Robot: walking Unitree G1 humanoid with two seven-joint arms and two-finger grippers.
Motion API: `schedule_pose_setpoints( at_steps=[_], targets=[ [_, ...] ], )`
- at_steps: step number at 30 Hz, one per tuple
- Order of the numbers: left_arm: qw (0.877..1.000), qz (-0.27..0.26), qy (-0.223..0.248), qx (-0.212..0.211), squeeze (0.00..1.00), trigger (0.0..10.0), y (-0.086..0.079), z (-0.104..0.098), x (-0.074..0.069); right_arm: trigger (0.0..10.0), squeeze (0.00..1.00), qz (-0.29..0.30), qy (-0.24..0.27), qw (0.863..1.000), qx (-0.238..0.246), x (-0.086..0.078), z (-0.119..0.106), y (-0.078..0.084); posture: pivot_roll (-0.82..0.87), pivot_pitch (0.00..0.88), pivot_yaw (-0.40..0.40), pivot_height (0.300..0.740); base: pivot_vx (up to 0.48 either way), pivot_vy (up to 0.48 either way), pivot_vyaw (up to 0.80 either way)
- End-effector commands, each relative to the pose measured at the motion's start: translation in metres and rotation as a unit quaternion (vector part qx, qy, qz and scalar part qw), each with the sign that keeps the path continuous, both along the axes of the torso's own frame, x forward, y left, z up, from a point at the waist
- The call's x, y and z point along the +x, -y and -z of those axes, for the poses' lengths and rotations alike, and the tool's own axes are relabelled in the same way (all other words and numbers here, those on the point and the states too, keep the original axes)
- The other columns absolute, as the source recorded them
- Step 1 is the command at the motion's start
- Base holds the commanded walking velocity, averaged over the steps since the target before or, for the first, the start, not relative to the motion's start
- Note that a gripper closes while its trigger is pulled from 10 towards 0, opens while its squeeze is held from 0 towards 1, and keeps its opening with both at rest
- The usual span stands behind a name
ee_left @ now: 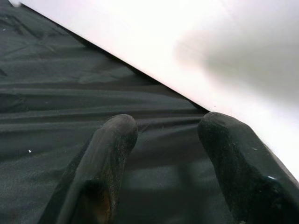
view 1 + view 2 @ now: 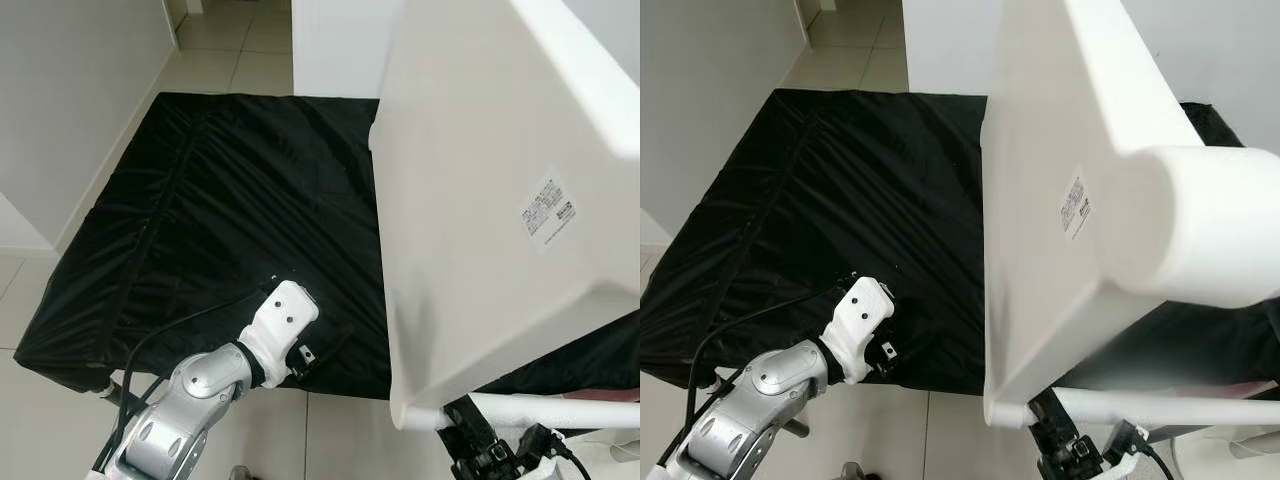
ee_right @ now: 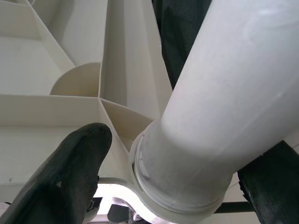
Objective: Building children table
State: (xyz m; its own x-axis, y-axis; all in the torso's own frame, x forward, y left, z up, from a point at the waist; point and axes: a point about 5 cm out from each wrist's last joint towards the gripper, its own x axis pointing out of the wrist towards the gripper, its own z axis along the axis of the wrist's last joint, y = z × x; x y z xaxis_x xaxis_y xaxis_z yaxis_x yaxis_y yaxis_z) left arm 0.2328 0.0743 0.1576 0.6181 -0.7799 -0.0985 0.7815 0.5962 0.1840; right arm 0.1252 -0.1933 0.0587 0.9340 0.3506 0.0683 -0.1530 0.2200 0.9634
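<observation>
Round white plastic leg (image 3: 219, 93) in right hand (image 3: 177, 186) | ribbed tabletop (image 3: 70, 60) | creased black sheet (image 2: 220, 200)

A home hallway: pale floor tiles (image 2: 250, 45), plain white walls (image 2: 70, 100), black sheet (image 2: 240, 210) spread out.

One white tabletop (image 2: 480, 200), two white legs (image 2: 1200, 225) (image 2: 560, 410), one black sheet (image 2: 230, 220), two claws (image 1: 163, 154) (image 3: 177, 177).
</observation>
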Motion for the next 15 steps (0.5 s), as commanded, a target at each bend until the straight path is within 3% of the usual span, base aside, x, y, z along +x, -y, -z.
schedule_pose_setpoints(
  at_steps=[1,10,15],
  targets=[
    [1.0,0.015,-0.005,0.001,0.0,10.0,0.001,0.002,-0.002,10.0,0.0,-0.014,-0.01,1.0,-0.008,-0.01,-0.002,-0.006,-0.01,0.139,0.017,0.74,0.0,0.0,0.0],
    [1.0,0.019,-0.006,0.002,0.0,10.0,0.001,0.002,-0.002,10.0,0.0,-0.024,-0.011,1.0,-0.009,-0.019,-0.009,-0.014,-0.02,0.143,0.027,0.74,0.0,0.0,0.0],
    [1.0,0.021,-0.007,0.003,0.0,10.0,0.0,0.002,-0.001,10.0,0.0,-0.05,-0.012,0.998,-0.02,-0.022,-0.021,-0.027,-0.02,0.143,0.029,0.74,0.0,0.0,0.0]
  ],
)
